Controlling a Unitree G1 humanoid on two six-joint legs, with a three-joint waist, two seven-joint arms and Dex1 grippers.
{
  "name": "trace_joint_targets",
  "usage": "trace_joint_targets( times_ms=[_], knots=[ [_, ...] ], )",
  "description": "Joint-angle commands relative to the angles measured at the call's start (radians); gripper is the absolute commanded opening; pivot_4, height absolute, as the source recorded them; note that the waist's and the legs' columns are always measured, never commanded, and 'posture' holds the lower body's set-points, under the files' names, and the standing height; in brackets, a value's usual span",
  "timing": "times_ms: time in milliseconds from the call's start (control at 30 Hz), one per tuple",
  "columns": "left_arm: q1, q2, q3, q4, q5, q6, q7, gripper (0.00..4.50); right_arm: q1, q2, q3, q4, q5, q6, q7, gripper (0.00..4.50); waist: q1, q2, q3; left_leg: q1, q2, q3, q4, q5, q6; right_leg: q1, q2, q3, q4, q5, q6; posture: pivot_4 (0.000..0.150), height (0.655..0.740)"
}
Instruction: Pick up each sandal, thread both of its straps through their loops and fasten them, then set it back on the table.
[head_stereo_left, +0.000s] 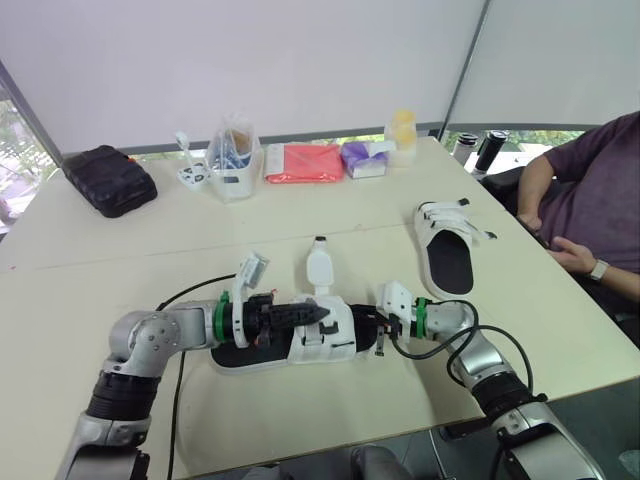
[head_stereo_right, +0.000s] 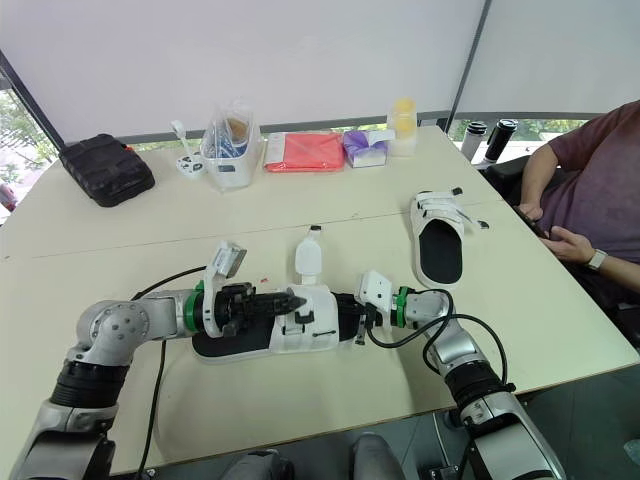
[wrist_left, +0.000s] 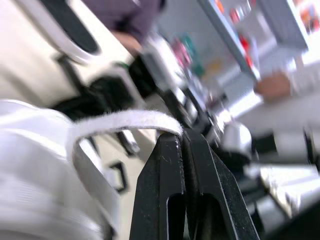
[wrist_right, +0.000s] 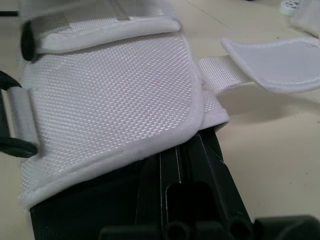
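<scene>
Left tool (wrist_left: 182, 136), closed, pinches the strap (wrist_left: 120, 120) for threading. Right tool (head_stereo_left: 381, 327), closed, clamps the sandal (head_stereo_left: 325, 345) to steady it.

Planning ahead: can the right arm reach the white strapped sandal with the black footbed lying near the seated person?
Probably yes: the far white sandal lies on its side of the cream table, with nothing between it and the right gripper.

Two sandals (head_stereo_left: 335, 345) (head_stereo_left: 447, 262) — plus one black case (head_stereo_left: 110, 180), one yellow bottle (head_stereo_left: 402, 135), two flasks (head_stereo_left: 492, 150) (head_stereo_left: 465, 147), one person (head_stereo_left: 590, 200).
</scene>
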Motion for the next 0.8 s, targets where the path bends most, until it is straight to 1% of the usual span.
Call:
trace_joint_targets(
  times_ms=[33,67,100,167,200,233,333,367,433,500,567,600,700,800],
  knots=[
    [-0.027,-0.037,0.104,0.037,-0.056,0.016,0.098,0.05,0.056,-0.018,0.058,0.102,-0.102,0.073,-0.010,0.00,0.000,0.000,0.000,0.000,0.000,0.000,0.000,0.000,0.000,0.000,0.000,0.000,0.000,0.000,0.000,0.150,0.7400],
    [-0.027,-0.038,0.109,0.040,-0.057,0.023,0.103,0.05,0.056,-0.017,0.058,0.102,-0.102,0.072,-0.011,0.00,0.000,0.000,0.000,0.000,0.000,0.000,0.000,0.000,-0.001,0.000,0.000,0.000,0.000,0.000,0.000,0.150,0.7400],
    [-0.026,-0.035,0.108,0.040,-0.056,0.028,0.099,0.29,0.055,-0.017,0.058,0.104,-0.101,0.073,-0.011,0.00,0.000,0.000,0.000,0.000,0.000,0.000,0.000,0.001,-0.001,0.000,0.000,0.000,0.000,0.000,0.000,0.150,0.7400],
    [-0.026,-0.027,0.110,0.048,-0.055,0.036,0.092,0.92,0.054,-0.017,0.059,0.105,-0.102,0.072,-0.012,0.00,0.000,0.000,0.000,0.000,0.000,0.000,0.000,0.001,-0.002,0.000,0.000,0.000,0.000,0.000,0.000,0.150,0.7400],
    [-0.028,-0.024,0.113,0.055,-0.049,0.032,0.089,1.43,0.053,-0.017,0.058,0.106,-0.101,0.073,-0.012,0.00,0.000,0.000,0.000,0.000,0.000,0.000,0.000,0.001,-0.002,0.000,0.000,0.000,0.000,0.000,0.000,0.150,0.7400],
    [-0.032,-0.022,0.117,0.066,-0.044,0.029,0.090,1.84,0.053,-0.017,0.058,0.106,-0.101,0.073,-0.012,0.00,0.000,0.000,0.000,0.000,0.000,0.000,0.000,0.001,-0.002,0.000,0.000,0.000,0.000,0.000,0.000,0.150,0.7400],
    [-0.044,0.001,0.114,0.084,-0.011,-0.006,0.052,3.51,0.051,-0.016,0.058,0.109,-0.101,0.074,-0.014,0.00,-0.001,0.000,0.000,0.000,0.000,0.000,0.000,0.001,-0.002,0.000,0.000,0.000,0.000,0.000,0.000,0.150,0.7400],
    [-0.059,0.012,0.110,0.097,0.015,-0.033,0.039,3.98,0.050,-0.015,0.058,0.110,-0.101,0.075,-0.014,0.00,0.000,0.000,0.000,0.000,0.000,0.000,0.000,0.001,-0.002,0.000,0.000,0.000,0.000,0.000,0.000,0.150,0.7400],
    [-0.090,0.029,0.102,0.119,0.061,-0.086,0.008,3.98,0.050,-0.016,0.057,0.111,-0.101,0.074,-0.015,0.00,0.001,-0.001,0.000,0.000,0.000,0.000,0.000,0.001,-0.003,0.000,0.001,-0.001,0.000,0.000,0.000,0.150,0.7400],
    [-0.121,0.053,0.063,0.126,0.142,-0.169,-0.035,3.98,0.051,-0.017,0.056,0.111,-0.101,0.074,-0.015,0.00,0.000,-0.001,0.000,0.000,0.000,-0.001,0.000,0.002,-0.004,0.000,0.000,-0.001,0.000,0.000,0.000,0.150,0.7400],
    [-0.162,0.104,-0.048,0.084,0.273,-0.291,-0.128,3.98,0.051,-0.019,0.055,0.110,-0.101,0.074,-0.016,0.00,0.000,-0.001,0.000,0.000,0.000,0.000,0.000,0.002,-0.004,0.000,0.000,-0.001,0.000,0.000,0.000,0.150,0.7400],
    [-0.181,0.123,-0.097,0.062,0.318,-0.332,-0.171,3.98,0.051,-0.020,0.055,0.111,-0.101,0.074,-0.015,0.00,0.000,-0.001,0.000,0.000,0.000,0.000,0.000,0.002,-0.004,0.000,0.000,-0.001,0.000,0.000,0.000,0.150,0.7400],
    [-0.242,0.147,-0.198,0.050,0.384,-0.399,-0.299,3.98,0.049,-0.021,0.055,0.116,-0.102,0.072,-0.014,0.00,0.001,-0.001,0.000,0.000,-0.001,0.000,-0.001,0.002,-0.004,0.000,0.000,-0.001,0.000,0.000,0.000,0.150,0.7400],
    [-0.318,0.139,-0.295,0.102,0.457,-0.472,-0.431,3.98,0.043,-0.019,0.058,0.125,-0.104,0.070,-0.012,0.00,-0.001,-0.001,0.000,0.000,-0.001,0.000,0.000,0.002,-0.004,0.000,0.000,-0.001,0.000,0.000,0.000,0.150,0.7400]
  ],
)
